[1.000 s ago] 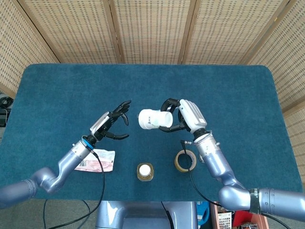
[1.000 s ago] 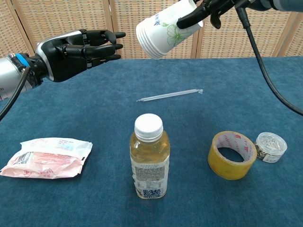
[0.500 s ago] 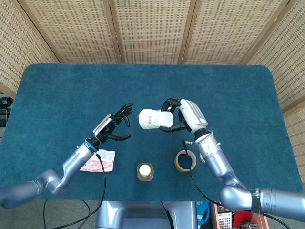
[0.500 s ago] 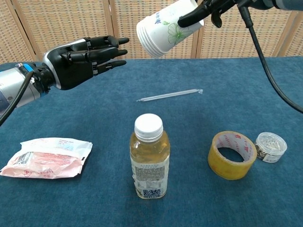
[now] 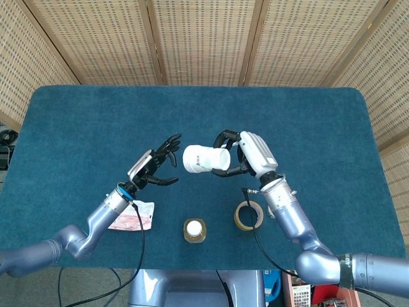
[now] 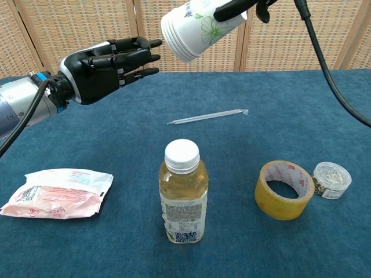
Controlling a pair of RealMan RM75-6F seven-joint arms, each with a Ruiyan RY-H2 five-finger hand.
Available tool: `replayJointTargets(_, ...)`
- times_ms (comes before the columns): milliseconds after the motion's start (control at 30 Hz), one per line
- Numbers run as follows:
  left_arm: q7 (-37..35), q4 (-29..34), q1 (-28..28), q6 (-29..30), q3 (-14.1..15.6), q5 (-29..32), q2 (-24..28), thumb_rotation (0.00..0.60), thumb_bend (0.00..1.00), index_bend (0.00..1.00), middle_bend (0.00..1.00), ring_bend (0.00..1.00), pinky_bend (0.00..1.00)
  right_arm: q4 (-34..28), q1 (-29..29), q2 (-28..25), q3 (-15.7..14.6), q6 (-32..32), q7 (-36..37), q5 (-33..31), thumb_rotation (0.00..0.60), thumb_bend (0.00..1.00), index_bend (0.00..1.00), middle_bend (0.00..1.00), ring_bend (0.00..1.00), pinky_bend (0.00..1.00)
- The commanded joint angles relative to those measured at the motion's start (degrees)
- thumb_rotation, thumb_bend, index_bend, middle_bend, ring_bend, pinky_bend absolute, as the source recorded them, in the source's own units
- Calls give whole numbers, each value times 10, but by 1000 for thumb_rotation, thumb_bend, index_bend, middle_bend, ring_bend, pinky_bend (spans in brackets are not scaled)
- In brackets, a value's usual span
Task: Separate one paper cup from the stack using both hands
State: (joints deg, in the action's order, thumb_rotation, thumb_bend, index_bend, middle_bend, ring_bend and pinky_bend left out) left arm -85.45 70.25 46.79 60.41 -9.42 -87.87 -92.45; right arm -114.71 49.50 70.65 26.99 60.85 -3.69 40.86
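Note:
A stack of white paper cups (image 5: 204,159) with a green flower print is held sideways in the air, its rim end pointing at my left hand. My right hand (image 5: 246,154) grips the stack (image 6: 194,29) near its bottom end; only dark fingers (image 6: 237,7) show at the top of the chest view. My left hand (image 5: 156,168) is open, fingers spread and pointing at the stack, a short gap from its rim end. In the chest view this hand (image 6: 107,61) holds nothing and its fingertips reach almost to the cups.
On the blue table (image 5: 96,121) stand a bottle of yellow liquid (image 6: 183,200), a roll of tape (image 6: 284,190) and a small clear lidded tub (image 6: 331,179). A wrapped straw (image 6: 207,117) lies mid-table. A pink-and-white packet (image 6: 55,193) lies front left.
My left hand has moved slightly right, closing some of the gap to the stack. My right hand has lifted the stack slightly and shifted it left.

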Motion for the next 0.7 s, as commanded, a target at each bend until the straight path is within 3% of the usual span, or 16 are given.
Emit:
replayJointTargets(33,2,2,3,0,-2,0,-1,600,209,569,2,0,4,-6,2,-2,0,2,-3,0,600,245,752,658,518,745)
replayJointTargets(533,21,11,19,-10,-8,8,-9,600,209,569,2,0,4,-7,8,6,-11,7,-11,-4,600,245,752,658,518,745)
replayJointTargets(700,21,13,19,-8,-6,8,-13,600,266,569,2,0,4,-8,8,3,-11,8,-11,-5,600,245,752,658,518,745)
